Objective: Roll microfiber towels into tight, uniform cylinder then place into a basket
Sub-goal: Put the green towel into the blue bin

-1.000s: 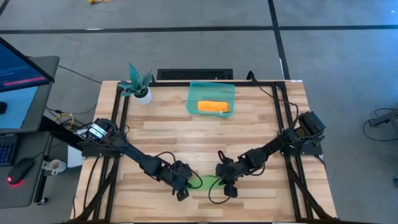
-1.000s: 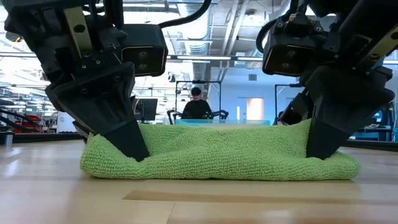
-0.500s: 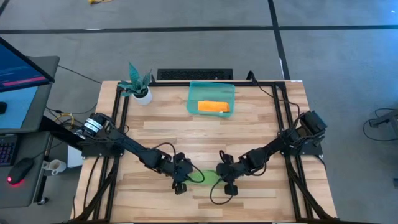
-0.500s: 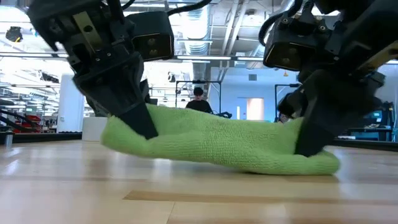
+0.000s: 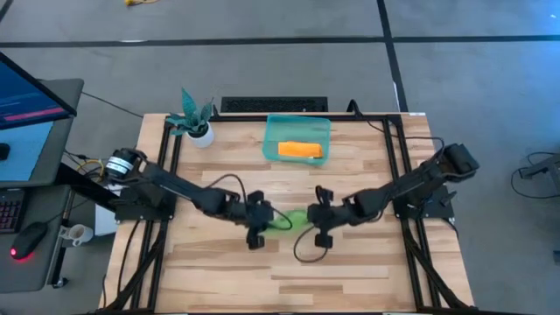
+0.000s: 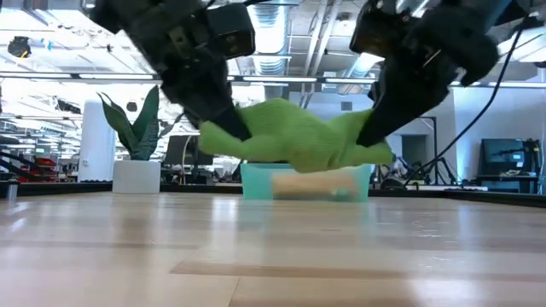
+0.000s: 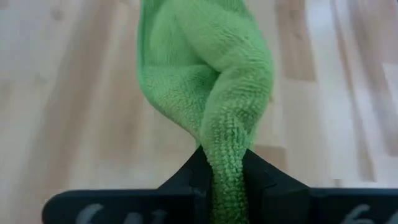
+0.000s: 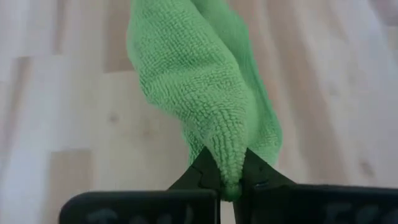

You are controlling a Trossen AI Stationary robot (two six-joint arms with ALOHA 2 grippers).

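Above the middle of the counter you've got the green towel slung between both arms, clear of the wood. Your left gripper has its fingers clenched on one end, your right gripper pinches the other, so the roll can't unwind on its way to the basket at the far edge, where the orange towel already lies. Honestly, the green one looks lumpy and twisted, sagging mid-span, more a bunched sausage than a tight cylinder.
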